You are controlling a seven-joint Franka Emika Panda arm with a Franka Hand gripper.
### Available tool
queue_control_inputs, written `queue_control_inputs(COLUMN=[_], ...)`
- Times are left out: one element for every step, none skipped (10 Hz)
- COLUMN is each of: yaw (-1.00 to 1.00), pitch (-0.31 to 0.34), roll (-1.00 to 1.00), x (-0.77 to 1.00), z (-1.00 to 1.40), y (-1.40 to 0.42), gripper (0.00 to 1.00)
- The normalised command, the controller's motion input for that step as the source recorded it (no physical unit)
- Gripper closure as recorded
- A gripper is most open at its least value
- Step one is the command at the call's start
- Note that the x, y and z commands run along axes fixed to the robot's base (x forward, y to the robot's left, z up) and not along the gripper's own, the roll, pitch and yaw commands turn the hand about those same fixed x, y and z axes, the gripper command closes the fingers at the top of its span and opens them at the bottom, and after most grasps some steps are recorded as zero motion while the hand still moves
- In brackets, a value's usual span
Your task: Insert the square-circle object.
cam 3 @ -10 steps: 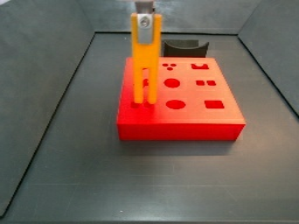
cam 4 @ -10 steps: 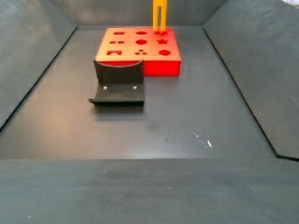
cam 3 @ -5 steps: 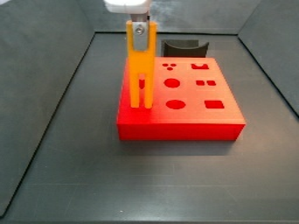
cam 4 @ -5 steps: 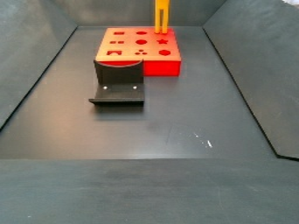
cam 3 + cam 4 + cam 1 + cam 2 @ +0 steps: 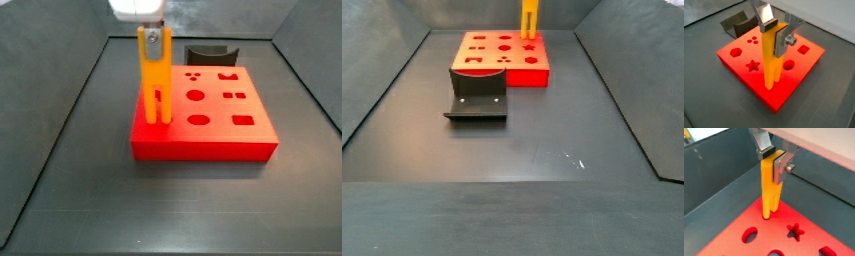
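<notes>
Dark grey table, red block [image 5: 207, 122] near its far edge: gripper [image 5: 775, 29] jaws clamped on upright square-circle object [image 5: 773, 57] top, prongs at block; looks stiff, light, top-end hold suits.

Red block [image 5: 207, 122]; dark fixture [image 5: 477, 104] perhaps touching it.

The pincer [image 5: 775, 27] sits at the arm's end above the surface — two flat silver metal fingers [image 5: 763, 143] with dark pads on their inner faces. One finger plate carries a small round screw head. In a side view the pincer [image 5: 155, 36] shows a pale, whitish body — blurred.
</notes>
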Motion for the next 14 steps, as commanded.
queue_control_inputs(yaw=[0.23,0.07,0.02,0.0,-0.01,0.0,0.0,-0.02,-0.03,-0.01,-0.03,-0.03,-0.08,-0.11], pitch=[-0.019,0.0,0.0,-0.066,-0.167,-0.191,-0.173,-0.116,-0.073,-0.059,-0.019,-0.014,-0.026,-0.02], roll=[0.0,0.05,0.0,0.04,0.09,0.05,0.07,0.15,0.21,0.22,0.23,0.17,0.1,0.05], x=[-0.03,0.0,0.0,0.16,0.0,0.0,0.08,0.16,0.17,0.1,0.03,0.0,0.0,0.0], z=[0.0,-0.01,0.0,-0.53,-0.91,-0.87,-0.88,-0.87,-0.87,-0.88,-0.93,-1.0,-1.0,-1.0], y=[0.0,-0.08,0.0,-0.17,-0.11,-0.06,-0.07,-0.11,-0.11,-0.11,-0.13,-0.22,-0.27,-0.23], gripper=[1.0,1.0,1.0,1.0,1.0,1.0,1.0,1.0,1.0,1.0,1.0,1.0,1.0,1.0])
